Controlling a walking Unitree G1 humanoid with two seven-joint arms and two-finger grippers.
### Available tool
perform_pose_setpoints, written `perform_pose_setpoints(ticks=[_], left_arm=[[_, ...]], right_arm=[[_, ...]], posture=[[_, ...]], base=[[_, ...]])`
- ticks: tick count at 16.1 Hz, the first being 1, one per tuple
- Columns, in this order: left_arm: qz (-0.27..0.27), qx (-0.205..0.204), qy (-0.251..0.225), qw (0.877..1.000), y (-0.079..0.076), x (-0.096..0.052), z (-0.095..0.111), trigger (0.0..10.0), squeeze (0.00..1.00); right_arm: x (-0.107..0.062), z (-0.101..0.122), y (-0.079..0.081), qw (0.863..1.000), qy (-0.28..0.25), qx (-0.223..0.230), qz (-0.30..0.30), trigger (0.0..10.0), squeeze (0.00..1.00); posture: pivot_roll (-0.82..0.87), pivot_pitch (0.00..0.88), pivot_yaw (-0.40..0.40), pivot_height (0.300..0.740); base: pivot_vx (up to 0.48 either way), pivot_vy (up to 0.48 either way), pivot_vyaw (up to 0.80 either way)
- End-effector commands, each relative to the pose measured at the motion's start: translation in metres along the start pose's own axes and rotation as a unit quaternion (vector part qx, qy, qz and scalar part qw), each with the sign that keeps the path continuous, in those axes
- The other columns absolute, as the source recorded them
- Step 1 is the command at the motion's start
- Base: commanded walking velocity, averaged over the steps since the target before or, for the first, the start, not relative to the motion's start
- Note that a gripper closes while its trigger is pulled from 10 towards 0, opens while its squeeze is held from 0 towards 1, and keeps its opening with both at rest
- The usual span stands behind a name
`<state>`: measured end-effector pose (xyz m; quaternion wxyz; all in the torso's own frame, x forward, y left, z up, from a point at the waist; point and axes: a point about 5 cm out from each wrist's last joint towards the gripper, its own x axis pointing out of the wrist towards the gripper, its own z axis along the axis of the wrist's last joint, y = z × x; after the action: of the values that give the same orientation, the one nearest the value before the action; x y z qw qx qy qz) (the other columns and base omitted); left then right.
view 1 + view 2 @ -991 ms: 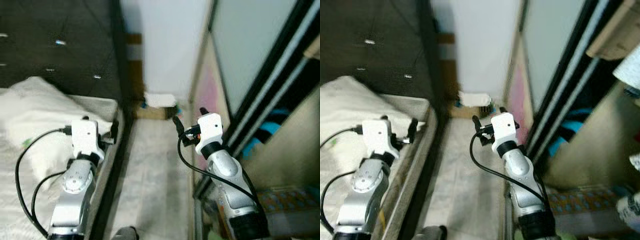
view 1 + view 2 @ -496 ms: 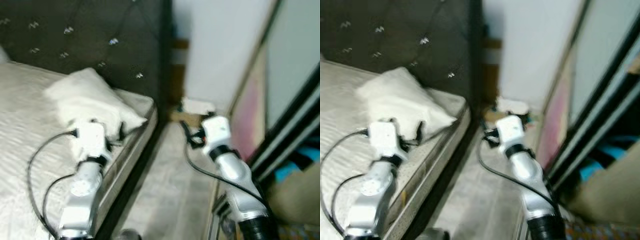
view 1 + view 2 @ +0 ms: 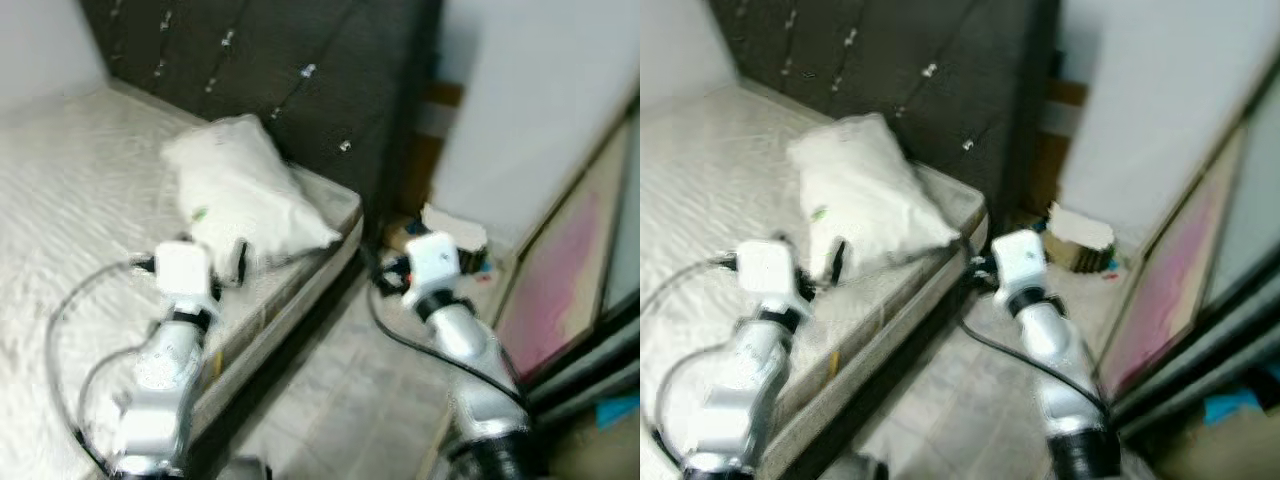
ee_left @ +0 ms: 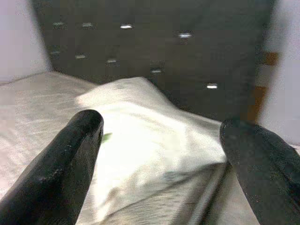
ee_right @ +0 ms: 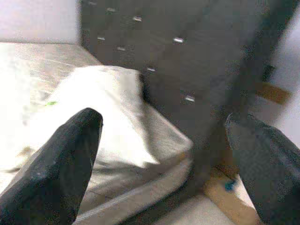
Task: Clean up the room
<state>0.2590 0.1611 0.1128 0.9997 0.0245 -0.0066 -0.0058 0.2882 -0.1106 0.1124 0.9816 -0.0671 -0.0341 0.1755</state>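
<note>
A white pillow lies crumpled on the pale mattress, up against the dark tufted headboard. A small green mark shows on the pillow. My left gripper hovers over the mattress edge just short of the pillow, and the left wrist view shows its fingers wide open with the pillow between and beyond them. My right gripper hangs over the floor gap beside the bed, open and holding nothing, facing the bed corner.
A cardboard box with something white on top sits on the floor by the wall past the bed corner. A pink-tinted panel and a dark door frame line the right side. Pale floor tiles run between bed and panel.
The camera has swung left: the bed, pillow and headboard now take up more of the picture and the wardrobe on the right has slid out. Both arms have shifted slightly sideways.
</note>
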Motion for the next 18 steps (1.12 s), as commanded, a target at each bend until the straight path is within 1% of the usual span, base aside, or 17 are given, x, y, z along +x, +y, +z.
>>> perform_pose_setpoints(ticks=[1,4,8,11,18], left_arm=[[-0.013,-0.001,-0.005,1.000,-0.0062,0.0003,0.0029,10.0,0.00],[-0.024,-0.002,-0.005,1.000,-0.0107,0.0005,0.0024,10.0,0.00],[-0.023,-0.002,-0.009,1.000,-0.0109,0.0046,0.0040,10.0,0.00],[-0.025,-0.005,-0.008,1.000,-0.0128,0.0028,0.0031,10.0,0.00],[-0.016,-0.010,-0.011,1.000,-0.0111,0.0064,0.0039,10.0,0.00]], right_arm=[[-0.0025,-0.0021,-0.0053,1.000,0.006,-0.004,-0.006,10.0,0.00],[-0.0035,-0.0020,-0.0051,1.000,0.006,-0.004,-0.006,10.0,0.00],[-0.0027,-0.0012,-0.0061,1.000,0.005,-0.004,-0.006,10.0,0.00],[-0.0018,-0.0006,-0.0063,1.000,0.003,-0.003,-0.005,10.0,0.00],[0.0000,0.0012,-0.0046,1.000,-0.001,0.002,-0.004,10.0,0.00]], posture=[[0.11,0.000,-0.033,0.740],[0.10,0.000,-0.028,0.740],[0.10,0.000,-0.033,0.740],[0.10,0.000,-0.033,0.740],[0.10,0.000,-0.033,0.740]], base=[[0.000,0.000,0.80],[0.000,0.000,0.80],[0.000,0.000,0.80],[0.000,0.000,0.80],[0.000,0.000,0.80]])
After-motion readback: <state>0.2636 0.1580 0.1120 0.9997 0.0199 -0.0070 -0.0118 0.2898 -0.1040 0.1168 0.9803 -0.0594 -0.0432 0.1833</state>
